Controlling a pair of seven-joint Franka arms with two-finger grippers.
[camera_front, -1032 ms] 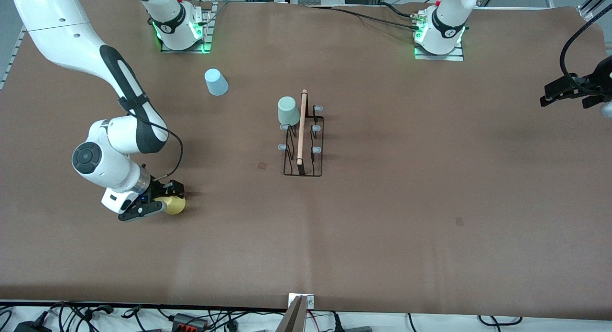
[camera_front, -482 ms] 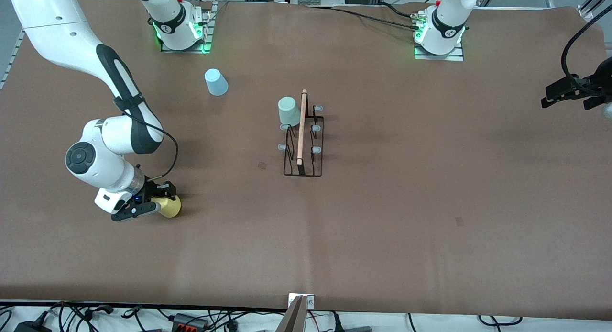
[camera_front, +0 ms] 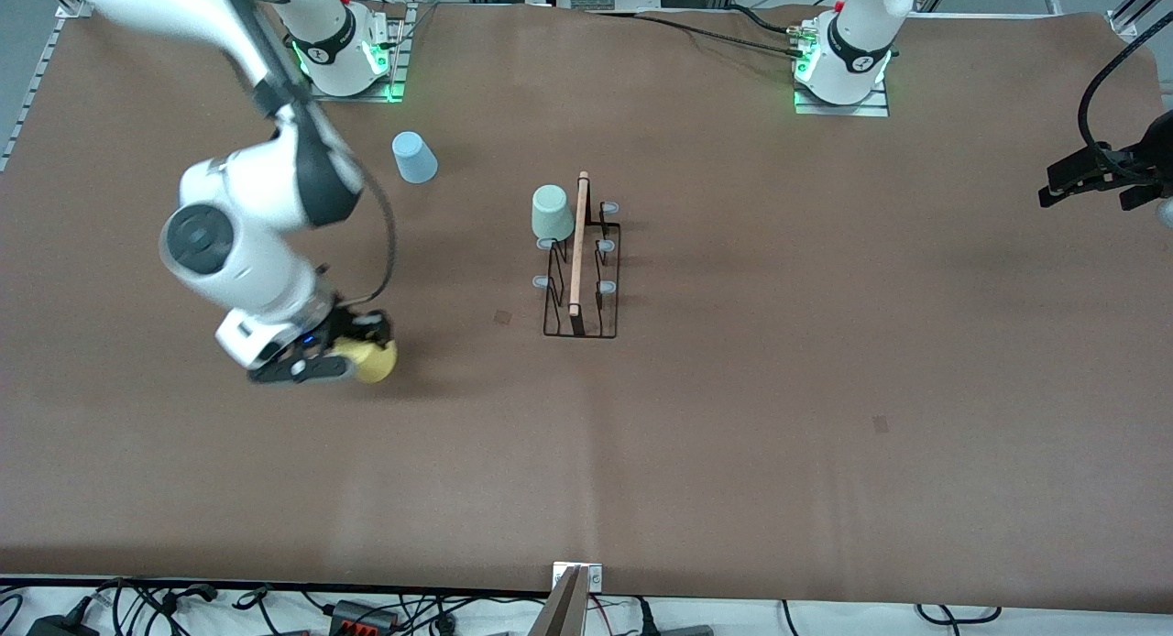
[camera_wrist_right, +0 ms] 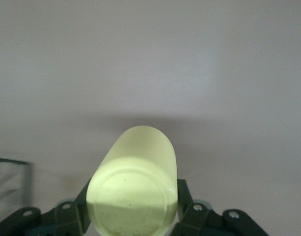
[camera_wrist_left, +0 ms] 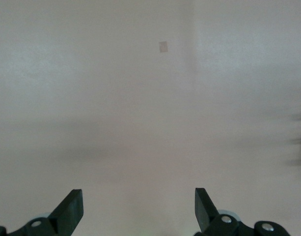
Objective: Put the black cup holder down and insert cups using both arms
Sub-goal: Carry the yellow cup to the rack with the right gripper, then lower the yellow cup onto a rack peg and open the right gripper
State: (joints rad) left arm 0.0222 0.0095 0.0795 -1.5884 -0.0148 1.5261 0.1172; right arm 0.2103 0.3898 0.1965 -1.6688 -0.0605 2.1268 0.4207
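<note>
Right claw [camera_front: 353, 359] clamps yellow cup [camera_front: 376, 361] above table | left claw [camera_wrist_left: 139, 209] spread, empty

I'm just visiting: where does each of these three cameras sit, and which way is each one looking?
Front view: high across the table, facing both arms' bases; it shows the rack, green cup, blue cup and both tools.
Left wrist view: on the left arm's wrist, looking down at bare table past its open left tool.
Right wrist view: on the right arm's wrist, looking along the yellow cup clamped in the right tool.
Shared: front and right wrist views both show the yellow cup.
</note>
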